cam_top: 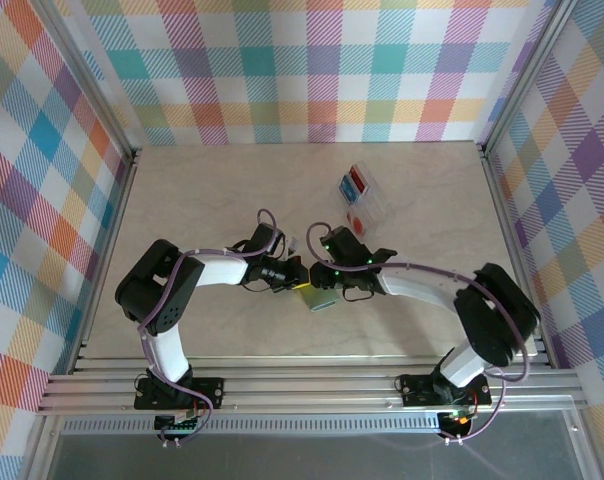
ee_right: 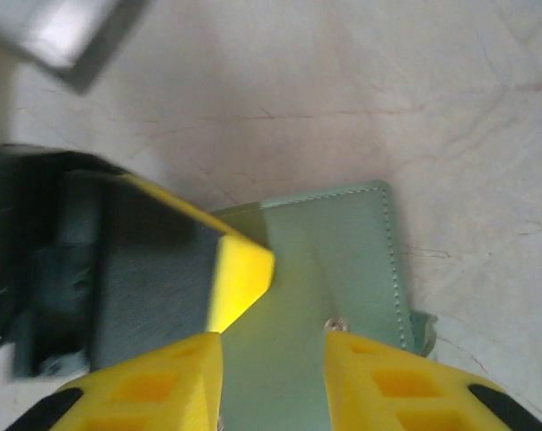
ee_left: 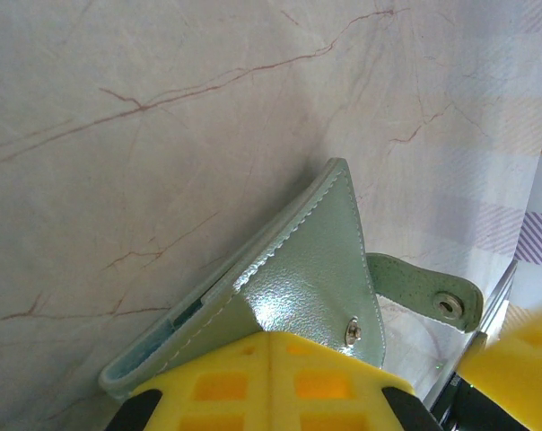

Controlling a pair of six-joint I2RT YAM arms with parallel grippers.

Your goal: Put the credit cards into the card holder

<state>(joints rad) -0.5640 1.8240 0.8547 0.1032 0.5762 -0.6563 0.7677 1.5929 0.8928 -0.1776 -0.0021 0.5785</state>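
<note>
The sage-green card holder (ee_left: 311, 269) lies on the table between the two arms, its clasp tab (ee_left: 425, 292) sticking out to the right. My left gripper (ee_left: 271, 382) is shut on one corner of its flap, yellow fingers pressed together. My right gripper (ee_right: 271, 382) is open just above the card holder (ee_right: 343, 260), fingers apart with green leather showing between them. The left gripper's yellow fingertip (ee_right: 242, 269) reaches in from the left. In the top view both grippers meet over the card holder (cam_top: 320, 298). The credit cards (cam_top: 358, 182), red, blue and pale, stand in a clear rack.
The clear plastic rack (cam_top: 366, 200) stands on the table behind the right gripper, right of centre. Plaid walls and aluminium rails (cam_top: 302, 385) enclose the marble-patterned tabletop (cam_top: 212, 190).
</note>
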